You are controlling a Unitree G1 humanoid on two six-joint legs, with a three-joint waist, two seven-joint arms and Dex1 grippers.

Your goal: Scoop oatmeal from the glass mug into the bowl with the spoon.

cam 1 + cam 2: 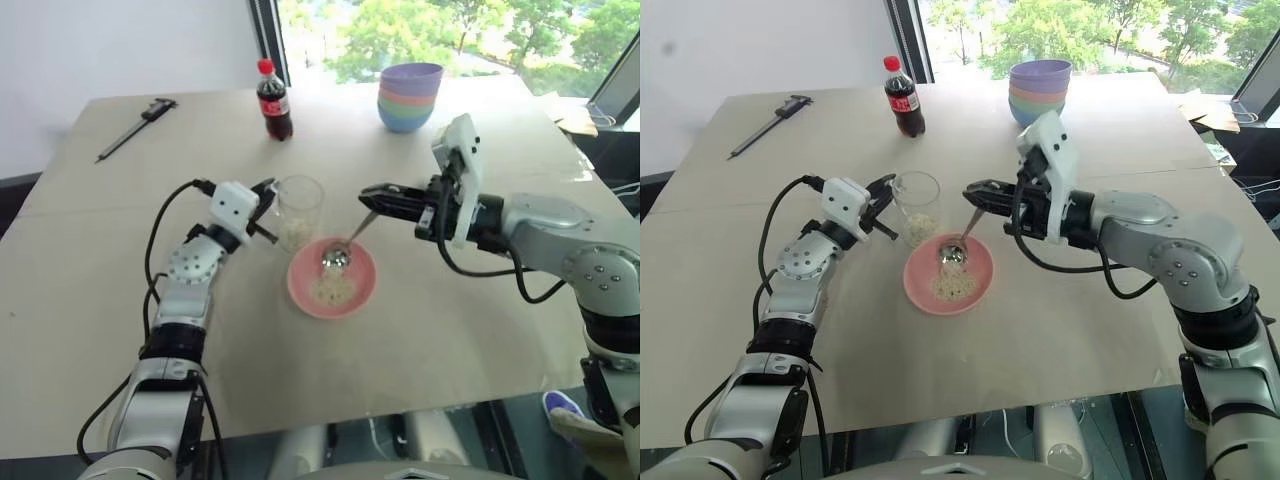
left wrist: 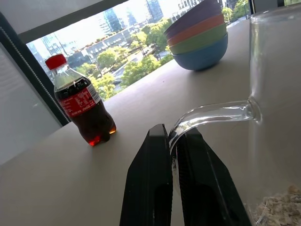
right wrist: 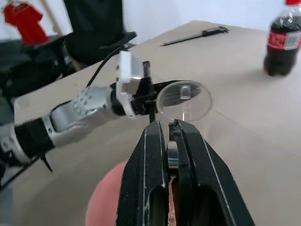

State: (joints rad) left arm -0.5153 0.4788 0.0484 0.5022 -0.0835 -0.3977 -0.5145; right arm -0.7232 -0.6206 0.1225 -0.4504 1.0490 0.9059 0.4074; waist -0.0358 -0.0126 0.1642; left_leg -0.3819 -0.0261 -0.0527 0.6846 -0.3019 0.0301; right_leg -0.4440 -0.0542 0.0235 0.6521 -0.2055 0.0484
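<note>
The glass mug (image 1: 299, 208) stands upright just behind the pink bowl (image 1: 300, 292), a little to the left, with a layer of oatmeal (image 1: 294, 233) in its bottom. My left gripper (image 2: 171, 134) is shut on the mug's clear handle (image 2: 211, 115). My right gripper (image 1: 368, 194) points left above the bowl's far right side and is shut on the handle of the spoon (image 1: 338, 258). The spoon slants down, its oval end low over the bowl's inside. A small heap of oatmeal (image 1: 334, 290) lies in the bowl.
A cola bottle (image 1: 274, 100) with a red cap stands at the back of the table. A stack of coloured bowls (image 1: 409, 95) sits at the back right. A black caliper (image 1: 135, 128) lies at the back left.
</note>
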